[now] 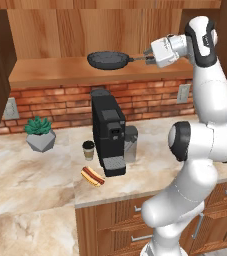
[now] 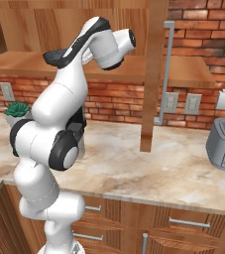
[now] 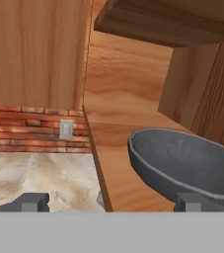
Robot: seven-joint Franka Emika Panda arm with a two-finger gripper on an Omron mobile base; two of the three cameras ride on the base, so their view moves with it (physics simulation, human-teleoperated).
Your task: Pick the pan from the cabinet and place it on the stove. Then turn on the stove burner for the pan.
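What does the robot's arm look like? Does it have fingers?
The arm is glossy white with rounded, tube-like segments and dark grey-black bands at its joints. At its end is a boxy white hand with a gripper made of two small dark grey finger tips. No cables are visible.

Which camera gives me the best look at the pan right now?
The left base view: the whole pan and its handle show on the cabinet shelf. The hand view shows just its bowl up close; in the right base view the arm hides most of it.

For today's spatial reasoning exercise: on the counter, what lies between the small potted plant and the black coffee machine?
In the left base view, a paper coffee cup stands between the potted plant and the coffee machine, close beside the machine; otherwise bare counter.
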